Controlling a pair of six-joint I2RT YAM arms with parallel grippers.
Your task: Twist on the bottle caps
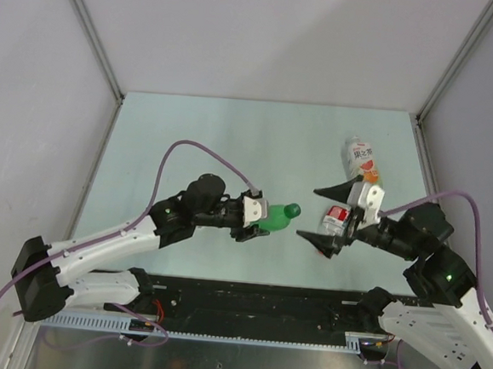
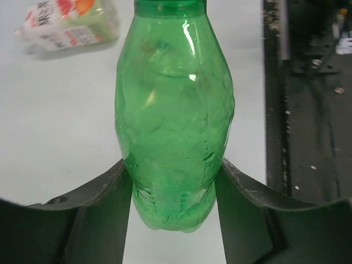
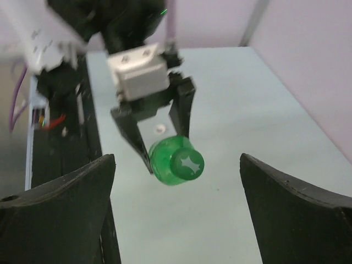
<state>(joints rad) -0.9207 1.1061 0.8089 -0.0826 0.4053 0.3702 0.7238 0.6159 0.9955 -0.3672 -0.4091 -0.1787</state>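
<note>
Inside 3 grey walls [image 1: 267, 32], pale green table [image 1: 190, 137], labelled bottle [image 1: 362, 159] lying far right

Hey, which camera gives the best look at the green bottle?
Left wrist: the green bottle fills the frame, its lower body clamped in the left gripper. The top view shows it small, held sideways above the table. The right wrist sees it end-on, top first, slightly blurred.
</note>
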